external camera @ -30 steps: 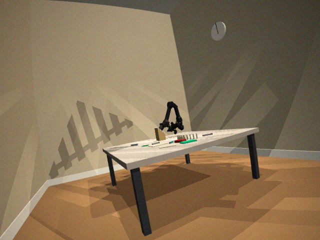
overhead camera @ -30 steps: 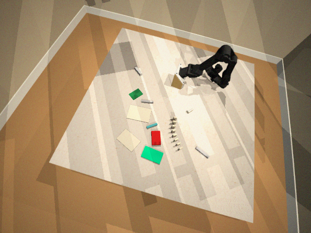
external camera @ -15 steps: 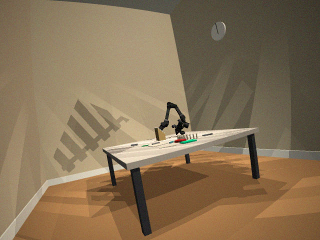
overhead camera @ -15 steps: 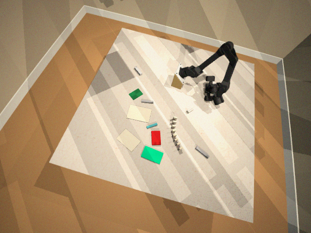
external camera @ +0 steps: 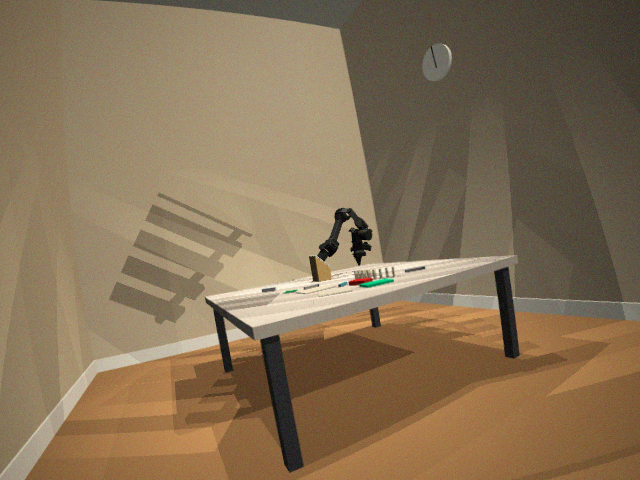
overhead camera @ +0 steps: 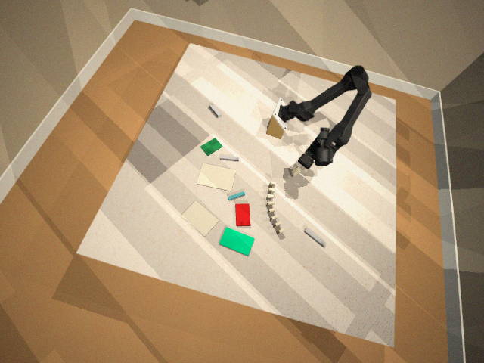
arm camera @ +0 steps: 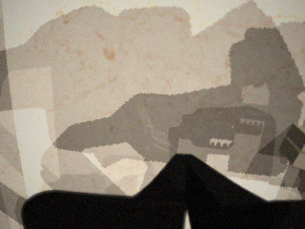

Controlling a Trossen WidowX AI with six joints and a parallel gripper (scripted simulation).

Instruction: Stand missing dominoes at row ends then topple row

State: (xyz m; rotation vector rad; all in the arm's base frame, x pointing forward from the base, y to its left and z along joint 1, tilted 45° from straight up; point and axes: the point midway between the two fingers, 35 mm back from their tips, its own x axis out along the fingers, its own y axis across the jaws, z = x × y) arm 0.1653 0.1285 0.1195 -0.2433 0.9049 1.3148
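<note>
The top view looked steeply down from high above, tilted, taking in the whole table (overhead camera: 117,242) and the floor around it. The exterior view stood far off and a little above table height, facing a table (external camera: 289,310) corner with two walls behind. The wrist view sat on the gripper (arm camera: 188,200), looking close down at the tabletop. Top and exterior views shared the arm (overhead camera: 343,117) and domino row (overhead camera: 273,209).
</note>
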